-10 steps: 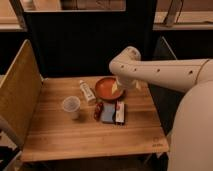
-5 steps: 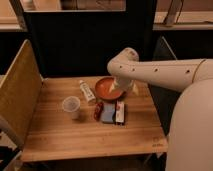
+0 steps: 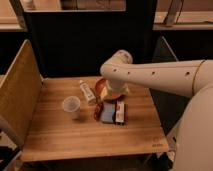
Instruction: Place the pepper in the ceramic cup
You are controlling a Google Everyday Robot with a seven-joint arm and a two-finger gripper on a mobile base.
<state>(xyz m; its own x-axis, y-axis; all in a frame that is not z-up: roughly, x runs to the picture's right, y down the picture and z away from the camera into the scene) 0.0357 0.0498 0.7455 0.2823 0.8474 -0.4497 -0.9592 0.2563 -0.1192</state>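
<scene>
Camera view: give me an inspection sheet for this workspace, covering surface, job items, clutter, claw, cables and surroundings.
Surface: wooden table, things grouped near its middle.
Job's things: pepper lying on the table beside the blue-and-red packet; ceramic cup upright, apart from it toward the tan side panel.
Clutter: white bottle lying down; orange-red bowl; blue-and-red packet, flat.
Claw: claw well above the orange-red bowl, behind the pepper.
Cables: nothing seen.
Surroundings: tan side panel, dark side panel opposite, dark backdrop.

High oblique view onto table point(image 3: 75, 140), jaws mid-frame
</scene>
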